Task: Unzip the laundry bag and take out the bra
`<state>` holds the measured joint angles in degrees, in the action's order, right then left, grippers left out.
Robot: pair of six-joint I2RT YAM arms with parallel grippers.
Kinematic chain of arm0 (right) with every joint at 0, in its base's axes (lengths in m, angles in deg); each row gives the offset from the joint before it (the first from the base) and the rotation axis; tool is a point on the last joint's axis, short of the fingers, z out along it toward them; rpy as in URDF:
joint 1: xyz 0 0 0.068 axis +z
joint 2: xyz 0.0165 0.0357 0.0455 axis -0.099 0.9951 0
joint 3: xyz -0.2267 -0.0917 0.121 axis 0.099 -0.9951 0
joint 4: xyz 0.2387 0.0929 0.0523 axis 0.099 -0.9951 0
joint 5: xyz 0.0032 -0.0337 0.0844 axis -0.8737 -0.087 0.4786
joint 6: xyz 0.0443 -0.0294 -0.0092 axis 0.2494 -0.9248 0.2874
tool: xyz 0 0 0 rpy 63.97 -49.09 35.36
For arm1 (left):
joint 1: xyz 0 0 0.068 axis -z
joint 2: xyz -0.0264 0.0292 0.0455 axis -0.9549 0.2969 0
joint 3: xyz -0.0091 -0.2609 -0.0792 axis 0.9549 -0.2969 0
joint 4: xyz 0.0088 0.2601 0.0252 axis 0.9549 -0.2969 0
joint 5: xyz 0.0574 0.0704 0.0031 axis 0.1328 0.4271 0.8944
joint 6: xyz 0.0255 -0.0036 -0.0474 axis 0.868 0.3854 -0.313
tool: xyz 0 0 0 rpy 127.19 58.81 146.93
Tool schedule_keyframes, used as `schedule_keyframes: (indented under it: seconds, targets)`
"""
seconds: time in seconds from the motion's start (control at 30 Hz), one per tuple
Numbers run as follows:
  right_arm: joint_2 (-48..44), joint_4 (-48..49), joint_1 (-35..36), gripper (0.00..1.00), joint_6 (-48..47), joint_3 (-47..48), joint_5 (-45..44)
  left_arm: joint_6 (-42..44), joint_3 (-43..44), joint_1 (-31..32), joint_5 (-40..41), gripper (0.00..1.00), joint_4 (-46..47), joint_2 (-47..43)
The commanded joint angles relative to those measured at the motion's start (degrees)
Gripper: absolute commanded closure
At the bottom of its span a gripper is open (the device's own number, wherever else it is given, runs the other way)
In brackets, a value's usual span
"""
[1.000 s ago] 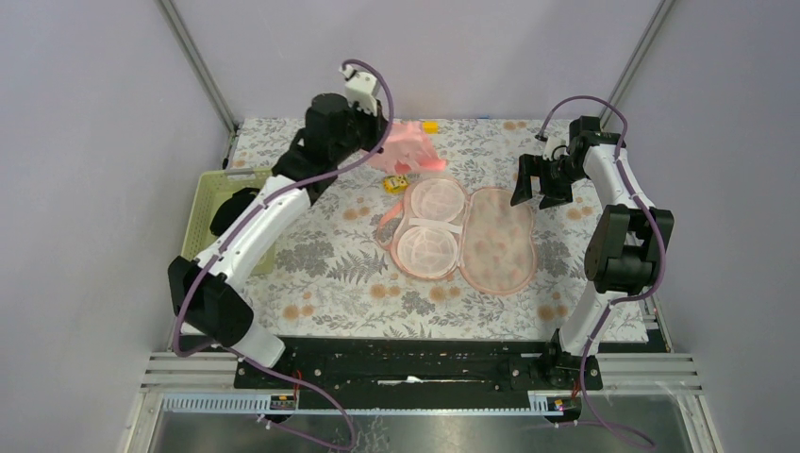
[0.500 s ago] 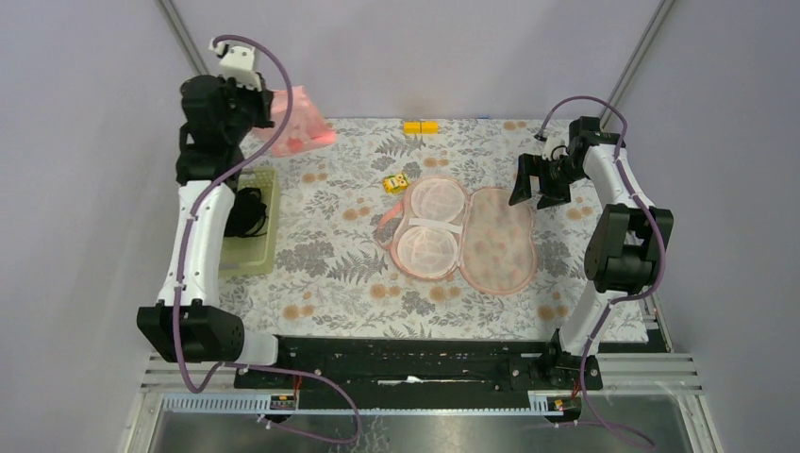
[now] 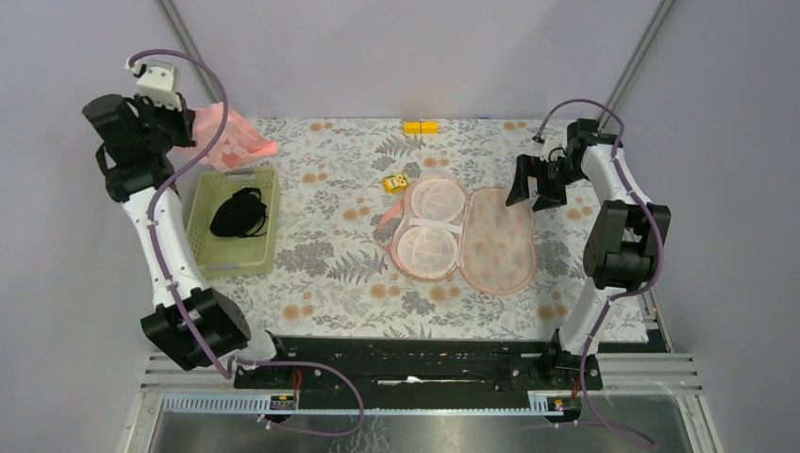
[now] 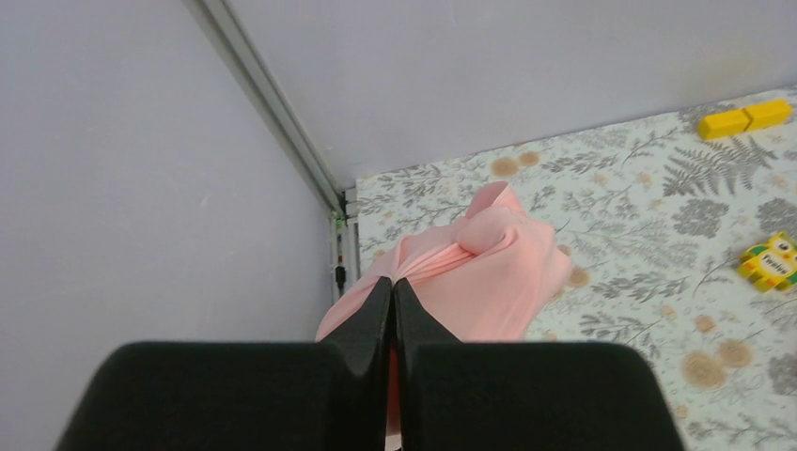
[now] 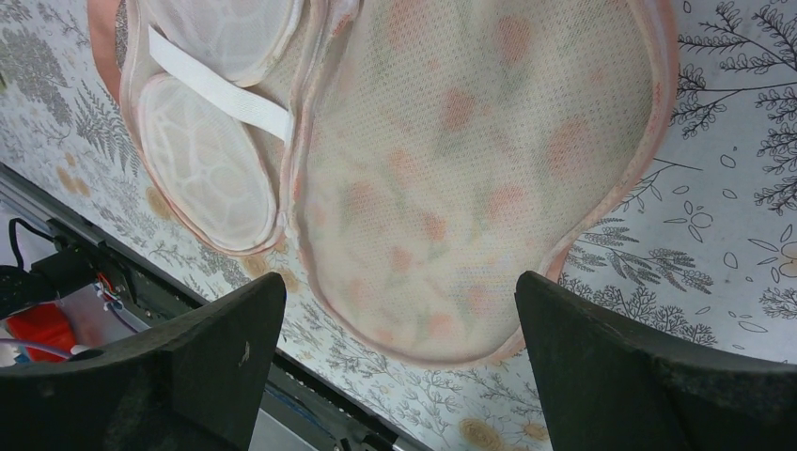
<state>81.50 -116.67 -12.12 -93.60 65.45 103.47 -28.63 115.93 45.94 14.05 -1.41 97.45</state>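
The left pincer (image 4: 393,282), pressed together on a fold of the plain pink bra (image 4: 489,263), holds the garment in the air over the far-left corner of the floral desk (image 3: 321,274), near a pale green basket (image 3: 203,247) containing a black garment (image 3: 238,212). The laundry bag (image 3: 495,241) lies unzipped and spread flat mid-desk. The right pincer (image 3: 532,198) hovers just beside the bag's right edge, spread wide and holding nothing.
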Motion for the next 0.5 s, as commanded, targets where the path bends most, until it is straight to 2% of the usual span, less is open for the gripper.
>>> schedule_keyframes:
  seconds: [0.0, 0.1, 0.3, 0.47]
  targets:
    - [0.65, -1.05, -0.15, 0.0, 0.94, 2.24, 1.92, 6.28, 2.1, -5.5, -11.76, 1.0, 1.1, 1.5]
    - [1.1, -1.01, -0.12, 0.0, 1.23, 2.54, 2.36, 9.75, 1.4, -7.81, -15.79, 1.0, 0.83, 2.7]
    - [1.53, -1.74, -0.07, 0.0, 1.18, 3.36, 2.73, 18.15, -0.67, -8.95, -17.21, 1.0, 0.65, 5.54]
    - [0.73, -1.66, -0.07, 0.0, 0.56, 1.83, 2.56, 29.78, -7.5, -10.62, -17.07, 1.0, -2.5, 5.56]
